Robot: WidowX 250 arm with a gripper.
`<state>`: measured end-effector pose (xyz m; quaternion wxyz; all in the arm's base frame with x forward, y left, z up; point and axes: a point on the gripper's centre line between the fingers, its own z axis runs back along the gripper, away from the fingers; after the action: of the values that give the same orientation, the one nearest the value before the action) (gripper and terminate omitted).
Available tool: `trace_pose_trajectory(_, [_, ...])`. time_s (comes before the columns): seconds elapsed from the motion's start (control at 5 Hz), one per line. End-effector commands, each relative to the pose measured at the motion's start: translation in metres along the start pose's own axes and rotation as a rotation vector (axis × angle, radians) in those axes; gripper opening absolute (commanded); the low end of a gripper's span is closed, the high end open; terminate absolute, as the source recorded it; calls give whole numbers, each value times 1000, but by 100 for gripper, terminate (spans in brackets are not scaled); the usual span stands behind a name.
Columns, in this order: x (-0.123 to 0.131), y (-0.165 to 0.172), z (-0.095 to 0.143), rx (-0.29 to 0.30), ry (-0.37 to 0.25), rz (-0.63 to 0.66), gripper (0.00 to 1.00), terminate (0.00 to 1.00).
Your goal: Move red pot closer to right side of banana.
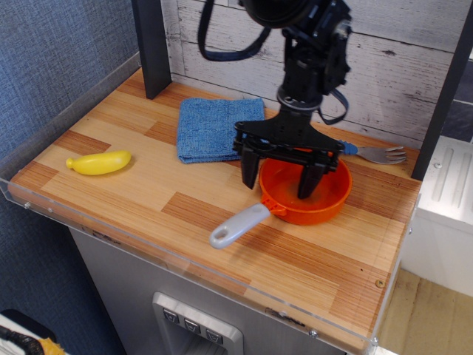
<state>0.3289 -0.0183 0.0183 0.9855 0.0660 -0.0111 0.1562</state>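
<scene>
Your gripper (279, 174) has its fingers spread, one outside the left rim of the red pot (305, 191), one inside the bowl. Close too shallow and the thin rim slips, or the pot tips by its handle. The banana (98, 163) lies well apart, far left.

Wood-striped table (148, 214), clear plastic edging at front & left. On it: red pot (319, 201) under the fingers (250, 171), one finger outside its left rim, other inside; grey handle runs front-left. Blue cloth (213, 129) just left/behind the fingers. Fork (378, 154) w/ blue handle behind-right of them, partly hidden. Banana (99, 163) far left, well apart from pot.
</scene>
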Motion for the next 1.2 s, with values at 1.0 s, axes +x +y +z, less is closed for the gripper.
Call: trace_pose_trajectory(1.0, [-23, 91, 54, -3, 24, 513, 0, 0])
